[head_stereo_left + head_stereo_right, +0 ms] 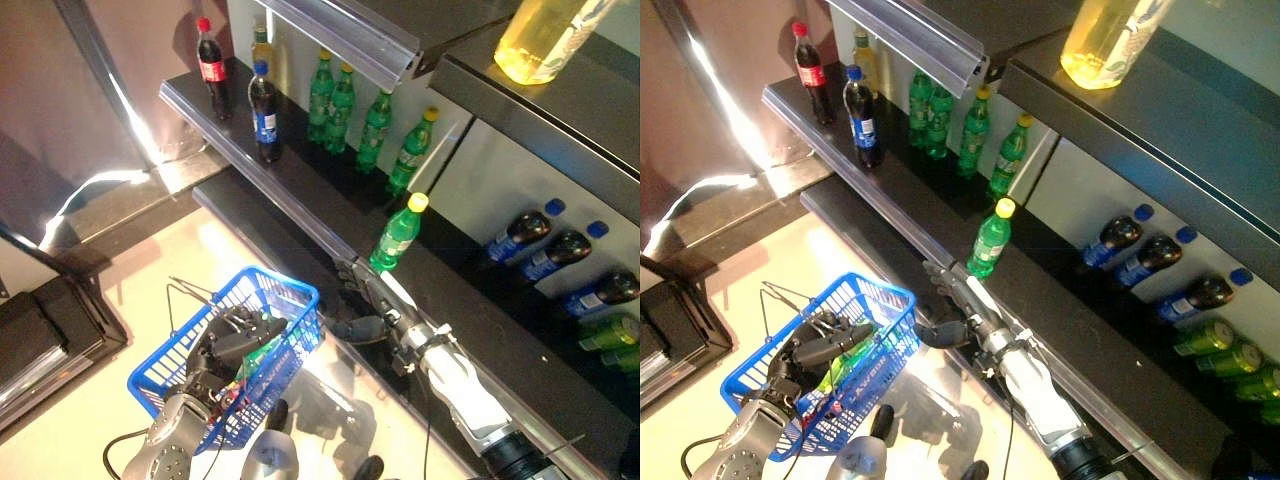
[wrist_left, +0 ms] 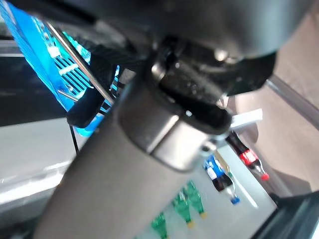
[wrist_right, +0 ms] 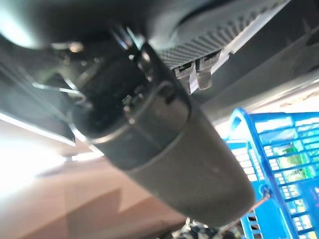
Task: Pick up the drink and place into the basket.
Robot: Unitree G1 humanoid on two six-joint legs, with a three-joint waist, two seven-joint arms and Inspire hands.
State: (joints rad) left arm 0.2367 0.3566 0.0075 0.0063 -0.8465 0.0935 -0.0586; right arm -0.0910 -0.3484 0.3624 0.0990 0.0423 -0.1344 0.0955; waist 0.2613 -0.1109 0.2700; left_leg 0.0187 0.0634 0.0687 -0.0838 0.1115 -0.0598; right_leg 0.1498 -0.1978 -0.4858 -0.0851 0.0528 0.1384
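A green drink bottle [image 1: 397, 236] with a yellow cap stands upright near the front edge of the dark shelf [image 1: 300, 205]. My right hand [image 1: 372, 295] is open just in front of and below it, fingers stretched toward its base and thumb apart; I cannot tell if they touch. My left hand [image 1: 235, 335] is shut on the handle of a blue plastic basket [image 1: 288, 287], held up off the floor at lower left. Something green [image 1: 262, 355] lies inside the basket. The basket [image 3: 249, 149] also shows in the right wrist view.
Further back on the shelf stand a red-capped cola bottle [image 1: 212, 68], a dark blue-capped bottle [image 1: 265, 112] and several green bottles [image 1: 345, 100]. Dark bottles [image 1: 545, 250] and green cans [image 1: 610, 332] stand at right. A large yellow bottle [image 1: 545, 35] sits above.
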